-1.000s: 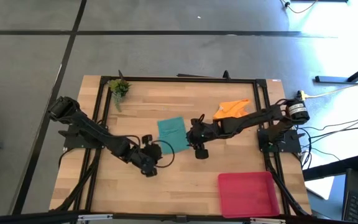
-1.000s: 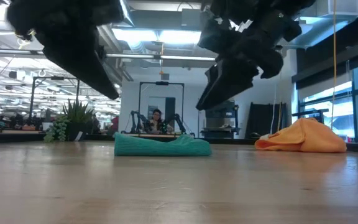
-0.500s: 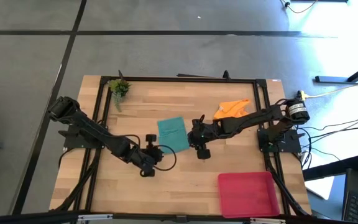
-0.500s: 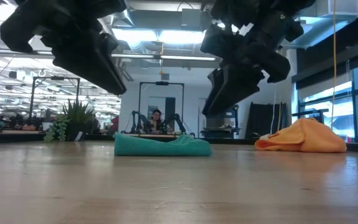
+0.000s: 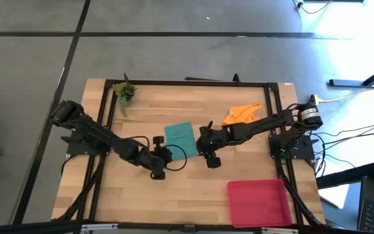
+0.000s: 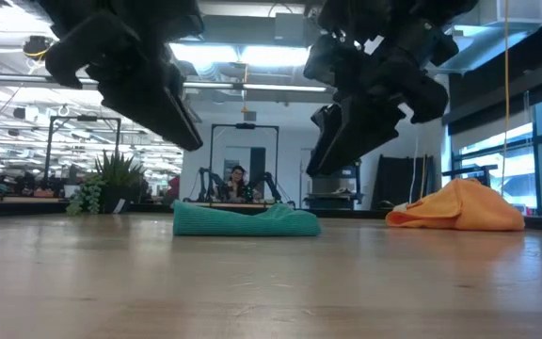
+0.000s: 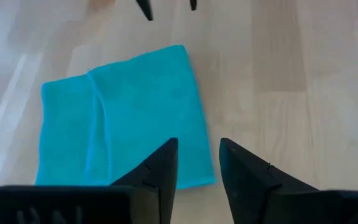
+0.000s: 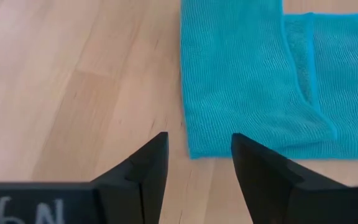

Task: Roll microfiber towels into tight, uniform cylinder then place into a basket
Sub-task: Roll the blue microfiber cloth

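Bench (image 5: 187,188) is light wood planks w/ a black frame round the edges, standing on grey floor (image 5: 31,65). Low view looks across to an open workshop: ceiling lights, a potted plant, a window wall, and a person seated far behind the teal towel (image 5: 179,138). That towel lies flat, folded, mid-bench. Orange towel (image 5: 241,113) is bunched in a heap, well apart from the teal one, toward the right arm's base. Green sprig (image 5: 124,91) sits at the far corner on the left arm's side. Basket (image 5: 258,202) is at the near edge, well apart from the teal towel, nothing in it. Left end effector (image 7: 196,168) hangs above the teal towel's near corner, fingers apart, holding nothing. Right end effector (image 8: 197,162) hangs just beside the towel's opposite edge, fingers apart, also holding nothing.
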Robot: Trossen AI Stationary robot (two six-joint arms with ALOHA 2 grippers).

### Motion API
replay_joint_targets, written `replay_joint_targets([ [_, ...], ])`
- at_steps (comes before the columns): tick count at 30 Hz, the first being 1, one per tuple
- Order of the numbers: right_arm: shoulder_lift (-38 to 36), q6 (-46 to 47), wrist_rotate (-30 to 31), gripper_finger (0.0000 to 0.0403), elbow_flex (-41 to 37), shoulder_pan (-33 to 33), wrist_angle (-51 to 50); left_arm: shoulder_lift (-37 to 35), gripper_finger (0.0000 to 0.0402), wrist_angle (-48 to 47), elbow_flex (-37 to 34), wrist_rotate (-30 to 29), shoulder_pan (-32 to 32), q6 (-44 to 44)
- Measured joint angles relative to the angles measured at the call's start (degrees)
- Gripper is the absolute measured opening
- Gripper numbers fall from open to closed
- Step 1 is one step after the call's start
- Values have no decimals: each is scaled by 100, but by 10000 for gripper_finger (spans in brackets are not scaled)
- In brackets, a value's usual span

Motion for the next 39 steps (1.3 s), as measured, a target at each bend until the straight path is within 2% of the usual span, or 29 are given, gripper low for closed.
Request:
replay_joint_targets([
  [12,777,-1189,82,177,-2,-2,839,679,112,-24,-12,17,59,47],
  [22,1272,-1183,125,177,14,-198,1183,696,112,155,-6,15,59,47],
  [30,1385,-1157,123,175,17,-201,1433,877,112,196,-6,13,63,47],
  [34,1397,-1054,118,153,13,-198,1480,1004,112,173,-6,13,63,44],
  [39,1406,-1029,109,99,9,-196,1500,1154,112,168,-6,9,63,5],
])
